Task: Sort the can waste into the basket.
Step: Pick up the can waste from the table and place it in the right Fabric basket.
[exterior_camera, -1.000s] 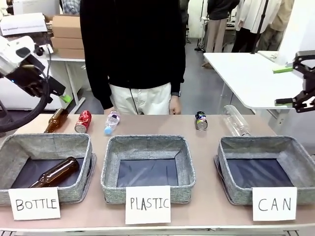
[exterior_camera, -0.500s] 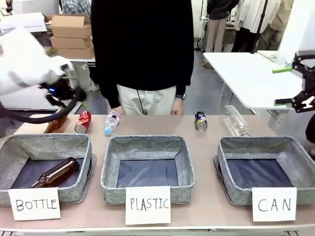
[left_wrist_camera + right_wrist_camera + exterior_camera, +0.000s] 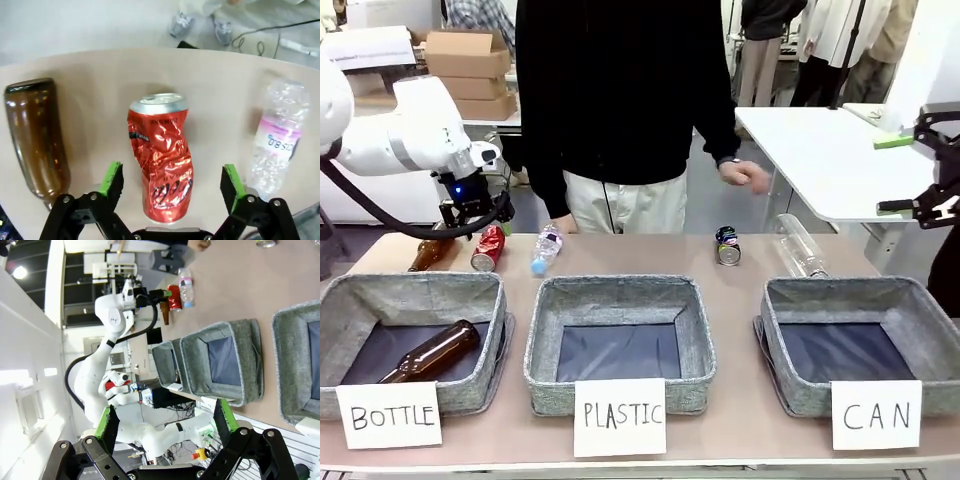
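Nearest to you, at the lower right of the front view, the grey fabric rectangular basket behind the white "CAN" card (image 3: 775,335) has its dark lining bare, so no can is sorted yet. Behind the baskets, at the upper left, the left gripper (image 3: 480,222) has swung in from the frame's left edge within the last second and now hangs just over the dented shiny red drink can (image 3: 488,248). This tells me the pick of the first can is about to begin. The dented silver drink can with dark print (image 3: 728,246) lies untouched right of the middle, beside a large clear plastic bottle (image 3: 798,245). The right gripper (image 3: 905,172) has stayed raised at the right edge, its claw spread wide and empty. Farther back, the person's hand (image 3: 745,175) has lifted away from the table edge. The left wrist view gives what the front view cannot. There the red can (image 3: 162,162) lies lengthwise between the two green pads of the left gripper (image 3: 171,175), which is fully spread and grips nothing, with a gap on each side. A brown glass bottle (image 3: 37,135) is at the left and a small crushed clear plastic bottle (image 3: 277,142) at the right. The front view shows instead how far across the table the basket is. You should expect a long carry to the lower right.
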`<state>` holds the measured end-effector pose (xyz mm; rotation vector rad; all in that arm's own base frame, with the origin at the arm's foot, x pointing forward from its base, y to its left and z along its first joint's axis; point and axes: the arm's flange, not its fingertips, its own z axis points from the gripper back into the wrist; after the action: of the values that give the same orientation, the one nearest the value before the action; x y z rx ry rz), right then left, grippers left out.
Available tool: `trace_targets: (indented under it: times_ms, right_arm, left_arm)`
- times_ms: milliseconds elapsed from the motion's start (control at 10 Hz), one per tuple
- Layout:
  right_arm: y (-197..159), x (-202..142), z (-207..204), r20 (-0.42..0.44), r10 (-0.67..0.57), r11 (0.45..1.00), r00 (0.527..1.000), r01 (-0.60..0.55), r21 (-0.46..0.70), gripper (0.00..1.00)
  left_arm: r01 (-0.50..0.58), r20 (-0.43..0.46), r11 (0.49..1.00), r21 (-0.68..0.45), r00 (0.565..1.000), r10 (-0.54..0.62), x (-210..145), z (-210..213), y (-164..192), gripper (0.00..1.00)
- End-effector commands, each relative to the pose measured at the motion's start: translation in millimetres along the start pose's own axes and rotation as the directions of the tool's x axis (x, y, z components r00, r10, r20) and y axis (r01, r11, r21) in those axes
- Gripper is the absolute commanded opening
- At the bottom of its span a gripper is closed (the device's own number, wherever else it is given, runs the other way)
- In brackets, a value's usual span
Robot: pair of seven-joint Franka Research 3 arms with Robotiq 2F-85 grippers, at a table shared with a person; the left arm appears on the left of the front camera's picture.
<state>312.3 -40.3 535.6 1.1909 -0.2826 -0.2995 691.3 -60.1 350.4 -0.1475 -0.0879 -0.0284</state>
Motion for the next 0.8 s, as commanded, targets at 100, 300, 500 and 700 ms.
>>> trace_targets:
  times_ms: [100,300,500,700]
  right_arm:
    - [1,2,-2,0.001,0.02,0.999,1.0,-0.02,0.027,1.0]
    - [1,2,-2,0.001,0.02,0.999,1.0,-0.02,0.027,1.0]
    - [1,2,-2,0.001,0.02,0.999,1.0,-0.02,0.027,1.0]
    - [1,2,-2,0.001,0.02,0.999,1.0,-0.02,0.027,1.0]
  left_arm:
    - [0.017,-0.057,0.999,0.03,0.998,-0.015,5,-17,-7,1.0]
    - [0.0,-0.068,0.999,0.034,0.998,0.002,5,-23,-2,1.0]
    - [-0.011,-0.075,0.999,0.048,0.997,0.014,3,-26,-1,1.0]
    - [-0.014,-0.082,0.999,0.052,0.996,0.018,3,-28,-4,0.4]
